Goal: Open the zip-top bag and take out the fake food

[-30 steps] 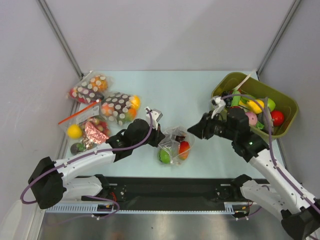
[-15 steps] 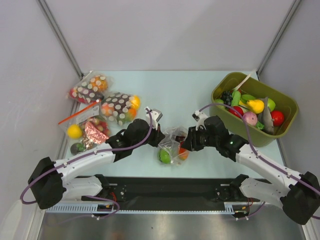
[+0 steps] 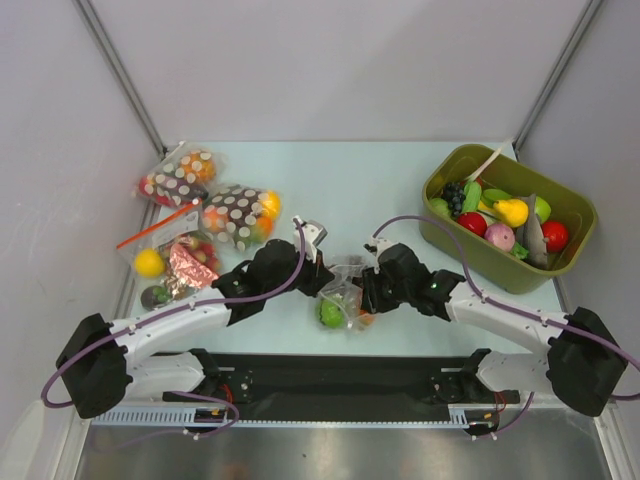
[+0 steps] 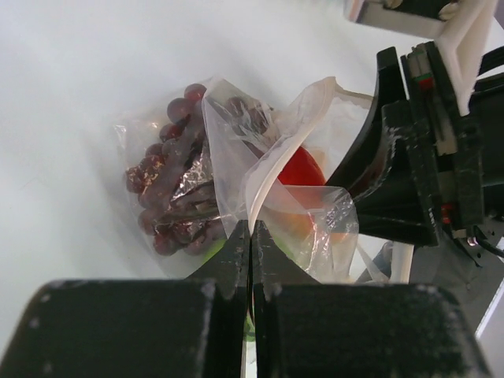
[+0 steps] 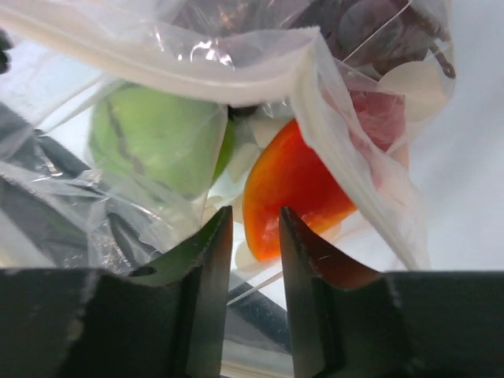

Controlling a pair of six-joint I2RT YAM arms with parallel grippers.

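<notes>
I am pinching the zip-top bag [image 3: 346, 292] by its lip in my closed left hand [image 4: 250, 228], so its mouth is gaping toward my right hand [image 5: 253, 216] (narrowly parted, gripping nothing I can see). The bag is lying on the counter [image 3: 350, 190] between them, holding a grape bunch [image 4: 169, 197], green fruit [image 5: 150, 138] and orange-red piece [image 5: 287, 193].

The zip-top bag [image 4: 315, 228] is crinkly plastic, fake food [image 5: 291, 189] glossy.

R jaws moved down to bag [image 3: 347, 278].
</notes>
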